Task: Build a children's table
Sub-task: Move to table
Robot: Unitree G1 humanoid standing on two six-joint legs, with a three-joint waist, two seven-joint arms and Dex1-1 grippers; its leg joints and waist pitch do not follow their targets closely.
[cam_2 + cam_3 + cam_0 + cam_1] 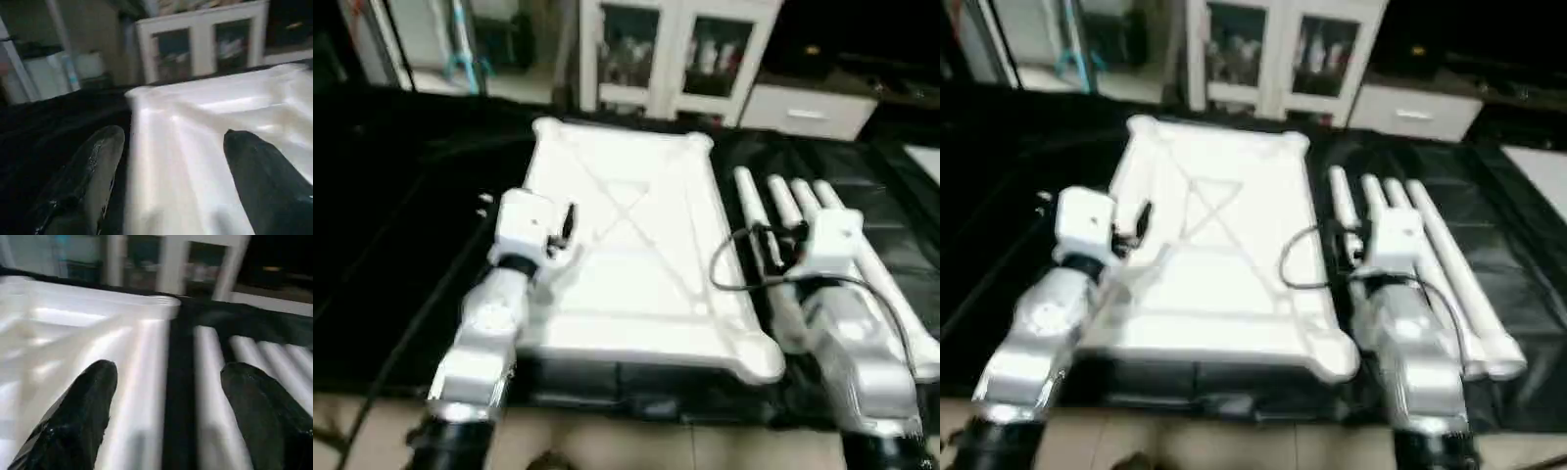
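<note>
- My left claw point(166, 161) is spread wide with nothing in its grasp: one finger point(85, 181) hangs over the black cover beside the tabletop's left edge, the other over the white plastic itself. I cannot tell whether either finger touches.
- My right claw point(164, 396) is likewise spread wide and released, straddling the dark gap between the tabletop's right edge and the nearest leg, one finger point(78, 416) over the tabletop, the other over the legs.
- The tabletop point(636, 245) lies flat on the desk point(401, 245) between my two forearms, underside up, so its X-shaped ribs face me. Its near edge sits close to the desk's front edge, and its far edge lies toward the cabinet.
- The legs point(1430, 255) lie on the black cover just right of the tabletop, side by side in a close row. Their long axes run from near me away toward the back, roughly parallel to the tabletop's right edge, fanning slightly rightward at the near ends.
- Beyond the desk stands a white cabinet point(675, 54) with glass doors; something sits on its shelves, too blurred to make out.
</note>
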